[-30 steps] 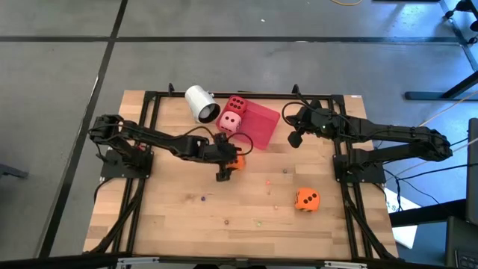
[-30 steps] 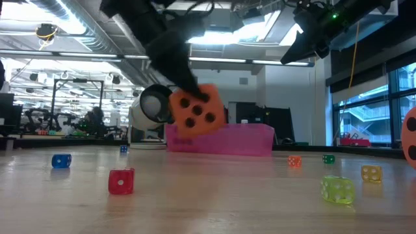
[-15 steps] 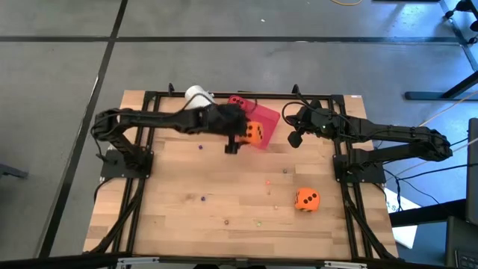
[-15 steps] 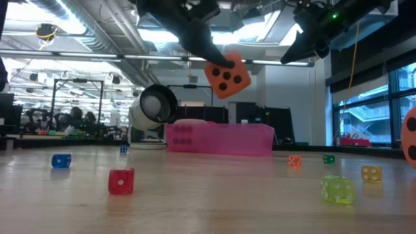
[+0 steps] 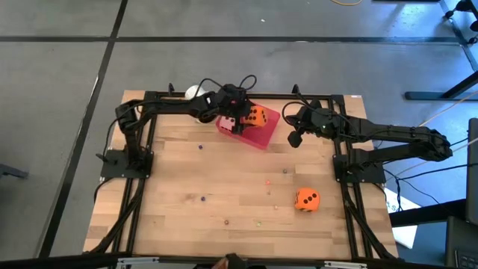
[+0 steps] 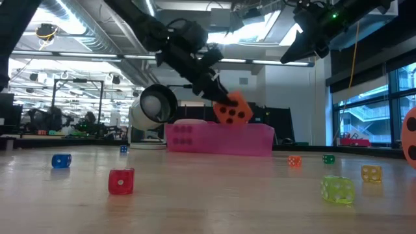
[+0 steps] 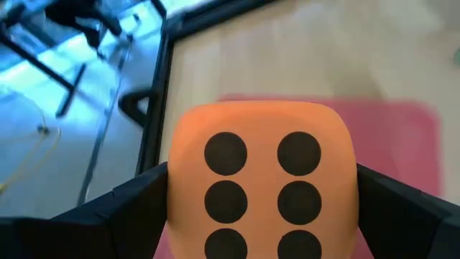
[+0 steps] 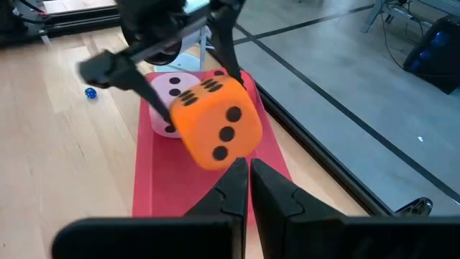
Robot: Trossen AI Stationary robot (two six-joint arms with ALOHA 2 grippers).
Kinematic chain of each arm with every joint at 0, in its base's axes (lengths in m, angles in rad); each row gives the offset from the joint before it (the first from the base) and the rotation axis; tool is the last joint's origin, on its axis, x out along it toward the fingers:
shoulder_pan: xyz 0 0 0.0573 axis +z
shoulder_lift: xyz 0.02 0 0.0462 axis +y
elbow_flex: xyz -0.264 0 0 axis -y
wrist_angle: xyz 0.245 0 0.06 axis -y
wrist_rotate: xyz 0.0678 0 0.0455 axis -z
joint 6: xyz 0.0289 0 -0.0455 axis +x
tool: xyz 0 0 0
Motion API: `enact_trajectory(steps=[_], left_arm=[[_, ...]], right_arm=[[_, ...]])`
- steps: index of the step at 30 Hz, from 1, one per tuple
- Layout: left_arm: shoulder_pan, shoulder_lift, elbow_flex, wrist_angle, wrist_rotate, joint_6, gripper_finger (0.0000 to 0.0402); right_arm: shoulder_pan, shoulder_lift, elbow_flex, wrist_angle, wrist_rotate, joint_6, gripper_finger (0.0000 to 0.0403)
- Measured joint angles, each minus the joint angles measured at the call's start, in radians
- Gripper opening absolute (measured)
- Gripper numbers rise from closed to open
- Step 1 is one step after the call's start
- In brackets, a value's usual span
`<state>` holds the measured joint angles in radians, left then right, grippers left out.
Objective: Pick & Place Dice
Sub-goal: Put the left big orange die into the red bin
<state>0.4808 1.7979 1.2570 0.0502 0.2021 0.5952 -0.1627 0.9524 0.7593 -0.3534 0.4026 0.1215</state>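
Note:
My left gripper [image 5: 249,119] reaches in from the left and is shut on an orange die [image 5: 257,116], which hangs over the red-pink tray [image 5: 263,135] at the far middle of the table. A pink die [image 8: 167,91] sits on the tray, to the left of it. The white cup [image 6: 153,107] lies on its side left of the tray. A second orange die [image 5: 306,199] rests on the table at the near right. My right gripper [image 5: 295,139] hangs shut and empty just right of the tray. My left gripper pinches the orange die by two opposite faces, one finger [image 7: 133,205] on each side of the six-pip face [image 7: 262,180]. The fingers slant down from the table's left. The die is tilted and lifted clear, a little above the tray [image 6: 221,138].
Small plastic dice lie scattered on the wood: blue [image 6: 61,160], red [image 6: 121,181], yellow-green [image 6: 338,190] and others. A black metal frame [image 5: 314,96] runs along the table's far edge and sides. Bare wood lies in the near middle.
My left gripper has carried the orange die from the table's middle toward the far edge and to the right, rising and then sinking a little over the tray, and has rolled at the wrist. The die has turned with it and stays clear.

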Motion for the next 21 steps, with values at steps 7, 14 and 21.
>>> enact_trajectory(steps=[7,14,21], left_arm=[[0.026,0.058,0.001,0.012,-0.022,0.010,0.0368],[0.026,0.058,0.001,0.020,-0.088,0.052,0.0368],[0.020,0.057,0.001,-0.001,-0.089,0.020,0.0368]], right_arm=[[0.000,0.013,0.000,0.004,0.000,0.017,0.0020],[-0.001,0.115,0.000,0.145,0.042,-0.015,0.0020],[-0.002,0.248,0.000,0.253,0.024,-0.128,0.0020]])
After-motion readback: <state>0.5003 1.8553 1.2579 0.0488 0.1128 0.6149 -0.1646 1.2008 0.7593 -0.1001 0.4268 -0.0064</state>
